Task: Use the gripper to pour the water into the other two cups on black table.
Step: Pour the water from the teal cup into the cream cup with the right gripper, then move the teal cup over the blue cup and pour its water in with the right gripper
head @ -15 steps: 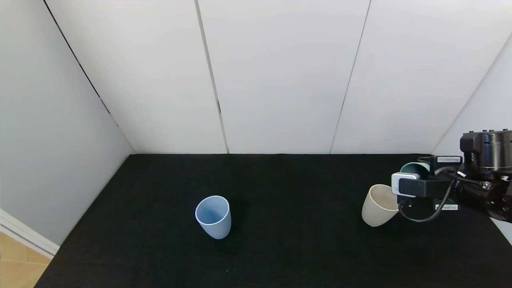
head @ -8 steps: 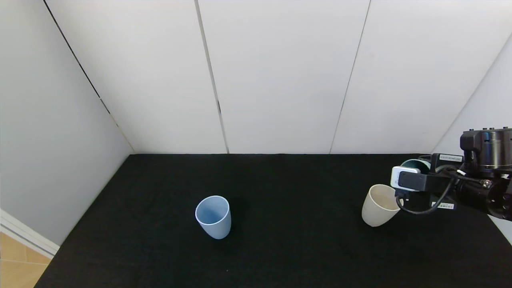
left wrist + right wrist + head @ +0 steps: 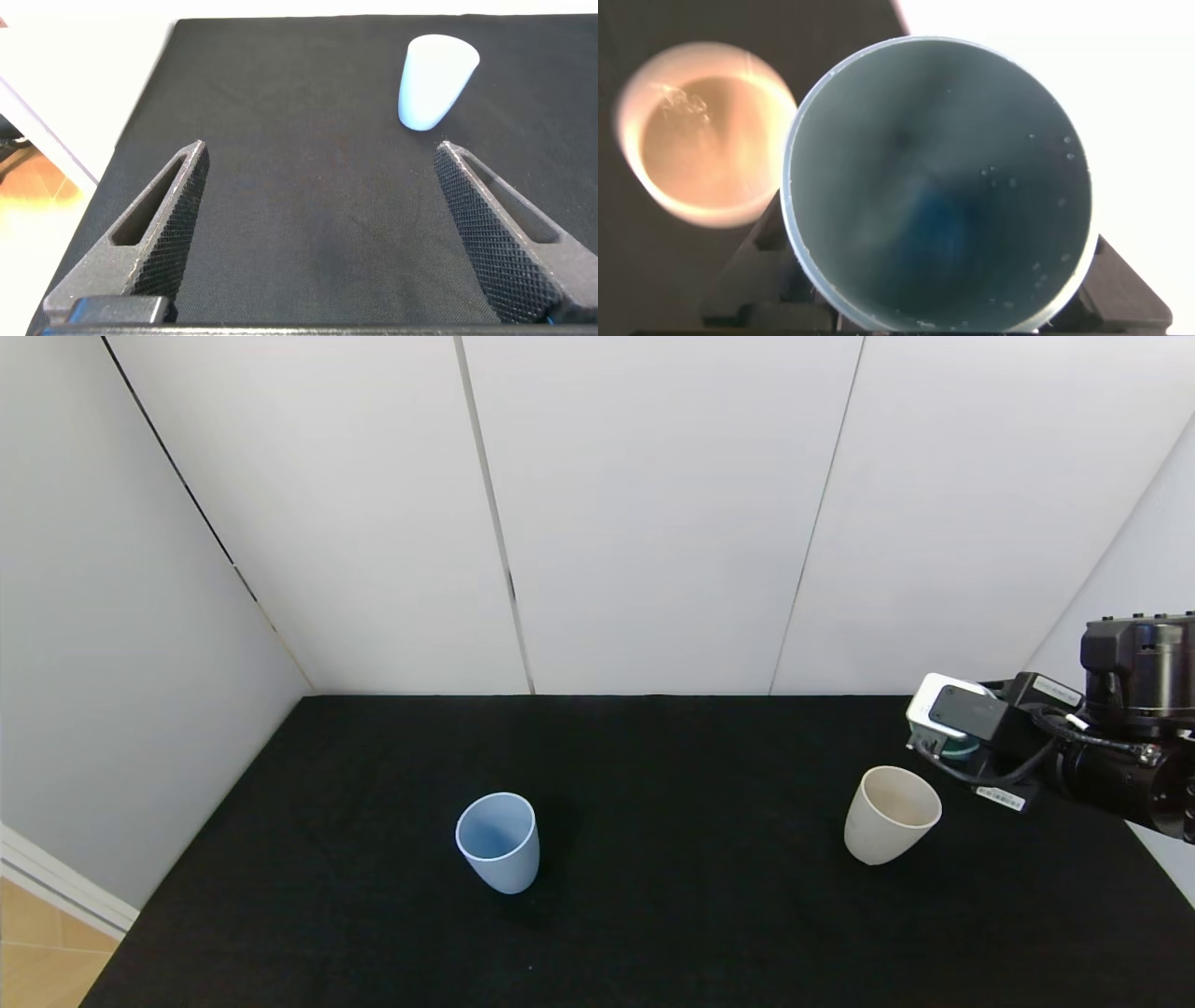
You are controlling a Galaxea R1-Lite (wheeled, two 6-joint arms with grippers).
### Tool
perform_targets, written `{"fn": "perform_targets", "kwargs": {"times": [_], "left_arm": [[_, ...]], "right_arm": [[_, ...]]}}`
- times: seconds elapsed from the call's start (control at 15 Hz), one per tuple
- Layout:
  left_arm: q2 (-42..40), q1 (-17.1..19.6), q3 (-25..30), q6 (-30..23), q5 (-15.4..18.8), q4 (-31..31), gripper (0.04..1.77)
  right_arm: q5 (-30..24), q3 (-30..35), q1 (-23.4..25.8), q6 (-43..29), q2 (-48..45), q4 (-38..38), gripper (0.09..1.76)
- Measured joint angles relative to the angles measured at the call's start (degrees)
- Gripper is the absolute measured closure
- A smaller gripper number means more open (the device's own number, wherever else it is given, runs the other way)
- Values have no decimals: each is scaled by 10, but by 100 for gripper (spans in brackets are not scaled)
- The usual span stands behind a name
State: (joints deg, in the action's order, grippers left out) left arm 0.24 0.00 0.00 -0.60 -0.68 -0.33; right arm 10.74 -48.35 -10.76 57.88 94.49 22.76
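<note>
- The right gripper (image 3: 943,742) hangs above the far right part of the black table (image 3: 653,896), clenched around the teal cup (image 3: 938,187); the head view shows only a sliver of that cup under the wrist camera box, while the right wrist view looks straight down its mouth.
- Droplets cling to the teal cup's inner wall, and a darker patch low inside may be remaining water; how much is left I cannot tell.
- The cream cup (image 3: 890,814) stands upright just beside and below the gripper, toward the robot's left and slightly nearer the robot. A faint glint of water (image 3: 687,103) shows inside it, so I judge this 1st pour done or nearly so.
- The blue cup (image 3: 498,841) stands upright near the table's middle, well apart from the gripper, far to the robot's left. Any water in it cannot be made out.
- That leftward gap is what the coming move turns on: the held cup must travel across, mouth up, past the cream cup, then tip over the blue rim.
- The left gripper (image 3: 322,233) is parked above the table on the left, jaws spread wide and holding nothing, with the blue cup ahead of it.
</note>
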Motion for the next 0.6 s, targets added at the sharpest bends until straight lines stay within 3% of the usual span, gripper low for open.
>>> {"fn": "perform_targets", "kwargs": {"times": [0.6], "left_arm": [[0, 0, 0, 0, 0, 0, 9]], "right_arm": [[8, -160, -194, -266, 9, -99, 62]]}}
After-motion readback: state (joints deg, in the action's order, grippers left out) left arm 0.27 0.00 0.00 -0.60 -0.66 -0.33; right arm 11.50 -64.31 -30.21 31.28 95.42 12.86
